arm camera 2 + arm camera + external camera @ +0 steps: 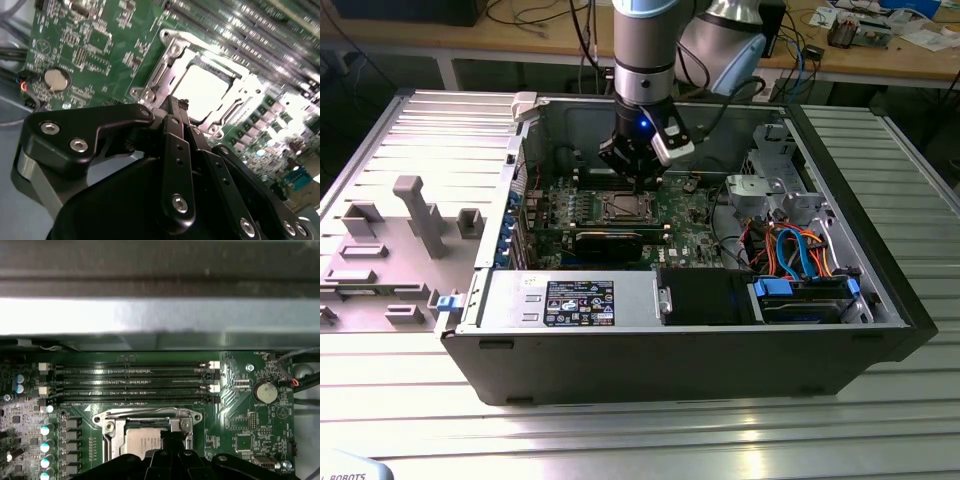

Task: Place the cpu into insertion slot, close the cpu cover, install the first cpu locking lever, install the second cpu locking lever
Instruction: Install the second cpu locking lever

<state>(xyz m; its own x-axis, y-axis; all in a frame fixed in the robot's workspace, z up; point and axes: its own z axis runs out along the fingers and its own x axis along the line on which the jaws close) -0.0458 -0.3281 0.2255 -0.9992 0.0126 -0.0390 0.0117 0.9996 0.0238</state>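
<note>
The cpu [202, 90] shows its pale metal top inside the insertion slot [172, 50] on the green motherboard [685, 215]. The cpu cover [235, 95] lies flat around the chip as a silvery frame. My gripper [177, 107] hangs just above the socket's edge, its black fingers drawn together with nothing between them. In the first wrist view the fingertips [167, 437] overlap one side of the cpu [140, 442] and cover [107, 427]. In the exterior view the gripper [638, 180] sits right over the socket [623, 208]. I cannot make out how the locking levers stand.
Several long memory slots [132, 382] run beside the socket. A coin battery [265, 391] sits on the board. The open computer case [670, 350] walls in the board, with a black graphics card [610, 240], drive bays and orange and blue cables [800, 250].
</note>
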